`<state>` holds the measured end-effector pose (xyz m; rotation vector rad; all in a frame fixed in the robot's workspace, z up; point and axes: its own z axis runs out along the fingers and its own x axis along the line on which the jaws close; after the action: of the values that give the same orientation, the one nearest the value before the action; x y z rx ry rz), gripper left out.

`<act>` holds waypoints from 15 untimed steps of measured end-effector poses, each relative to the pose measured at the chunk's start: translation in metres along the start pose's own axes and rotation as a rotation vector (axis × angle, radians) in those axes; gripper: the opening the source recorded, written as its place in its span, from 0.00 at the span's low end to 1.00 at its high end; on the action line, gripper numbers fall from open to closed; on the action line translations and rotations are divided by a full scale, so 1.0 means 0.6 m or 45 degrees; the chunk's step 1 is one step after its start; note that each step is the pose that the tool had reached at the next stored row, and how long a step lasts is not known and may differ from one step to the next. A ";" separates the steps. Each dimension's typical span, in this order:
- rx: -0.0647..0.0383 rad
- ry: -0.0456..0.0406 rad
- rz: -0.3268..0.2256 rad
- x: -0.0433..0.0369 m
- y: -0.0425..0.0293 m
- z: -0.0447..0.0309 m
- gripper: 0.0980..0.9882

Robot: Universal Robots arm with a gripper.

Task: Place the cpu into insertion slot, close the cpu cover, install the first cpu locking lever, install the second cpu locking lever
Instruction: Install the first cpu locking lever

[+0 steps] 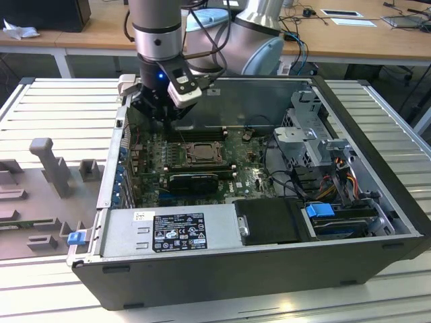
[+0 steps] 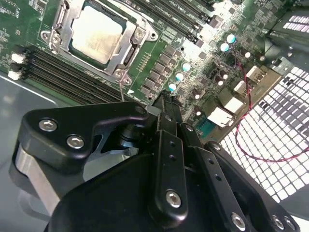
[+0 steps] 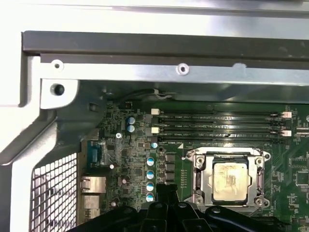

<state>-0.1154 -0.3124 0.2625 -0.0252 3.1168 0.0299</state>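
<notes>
Exterior view: pincer (image 1: 163, 118) in PC case (image 1: 256, 269) on slatted table (image 1: 60, 108), desks (image 1: 337, 37) behind.

Ribbed metal table carrying an open computer case and grey fixtures

The pale ribbed table (image 1: 47, 101) bears the dark computer case (image 1: 269, 276), laid on its side with the open face up. The gripper (image 1: 165, 116) hangs inside that case with its fingers (image 2: 169, 121) drawn together, near the case wall on the exterior view's left. Beyond that wall, well apart from the fingers, a grey moulded fixture (image 1: 50, 168) with an upright post lies on the ribs. Lower grey blocks (image 1: 87, 169) lie just beside it, and flat grey pieces (image 1: 13, 215) farther out. The table's ribs also show past the case on the side away from the fingers.
</notes>
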 end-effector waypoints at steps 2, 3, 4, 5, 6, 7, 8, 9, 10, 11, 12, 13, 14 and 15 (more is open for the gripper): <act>0.000 0.000 0.000 0.001 0.002 0.000 0.01; 0.000 0.000 0.000 0.001 0.004 0.001 0.01; 0.000 0.000 0.000 0.000 0.006 0.001 0.01; 0.000 0.000 0.000 0.000 0.010 0.001 0.01; 0.000 0.000 0.000 0.000 0.016 0.002 0.01; 0.000 0.000 0.000 0.000 0.021 0.003 0.01; 0.000 0.000 0.000 0.000 0.026 0.005 0.01; 0.000 0.000 0.000 0.000 0.032 0.007 0.01; 0.000 0.000 0.000 0.000 0.035 0.008 0.01; 0.000 0.000 0.000 0.000 0.036 0.009 0.01; 0.000 0.000 0.000 0.000 0.037 0.009 0.01; 0.000 0.000 0.000 0.000 0.037 0.010 0.01; 0.000 0.000 0.000 0.000 0.038 0.010 0.01; 0.000 0.000 0.000 0.000 0.038 0.010 0.01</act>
<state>-0.1154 -0.2893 0.2567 -0.0255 3.1168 0.0301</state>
